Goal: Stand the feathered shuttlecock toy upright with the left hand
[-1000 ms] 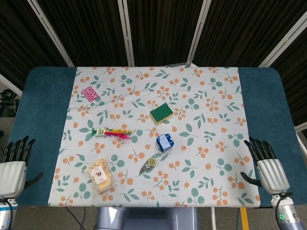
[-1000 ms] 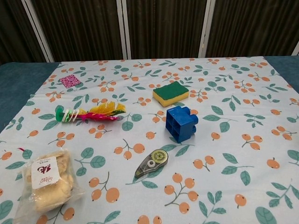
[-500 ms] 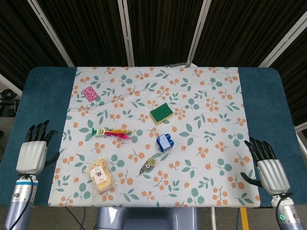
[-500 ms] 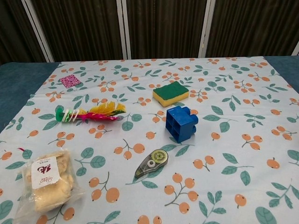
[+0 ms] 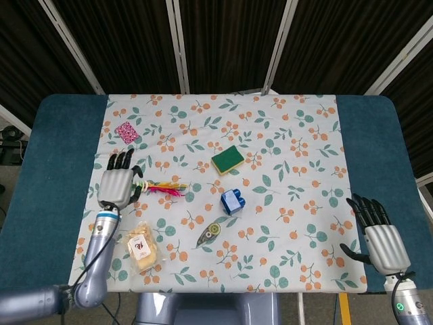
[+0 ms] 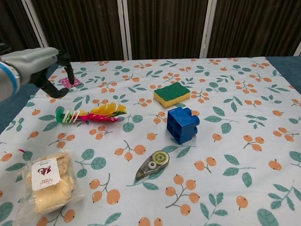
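While the snack packet (image 6: 46,184) at the near left carries a white label with red writing too small to read, nothing else shows legible text. Feathered shuttlecock toy (image 6: 89,114) lies flat on the floral tablecloth (image 5: 298,156), weighted base to the left, feathers pointing right. Left hand (image 5: 118,181) hovers over its base end — fingers apart, holding nothing. Right hand (image 5: 380,238) at the near right edge, fingers spread, empty. Around: green-yellow sponge (image 6: 171,94), blue building block (image 6: 182,124), correction tape dispenser (image 6: 153,165), pink patterned card (image 5: 126,131) far left — none crowding the toy.
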